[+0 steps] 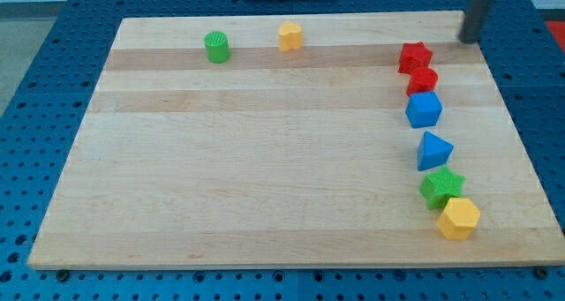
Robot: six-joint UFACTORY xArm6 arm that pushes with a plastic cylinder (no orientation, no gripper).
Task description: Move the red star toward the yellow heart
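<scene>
The red star-shaped plastic block (414, 56) sits near the top right of the pale wooden desk (265, 177), its lobed points rounded and its top face flat and glossy. Touching it just below is a second red block (423, 80), smaller and roundish; its exact shape is hard to make out. Under that, touching or nearly so, stands a blue cube (424, 109), then a blue triangular block (433, 150) a little apart, then a green star block (441, 187) pressed against a yellow hexagonal block (458, 218) at the bottom right. The yellow heart-like block (290, 36) lies well apart at the view's top, left of the red star, with a green cylinder (216, 47) further left. The tool is a plain dark rod with nothing to clench or release; my tip (467, 40) is above and to the right of the red star, apart from it.
</scene>
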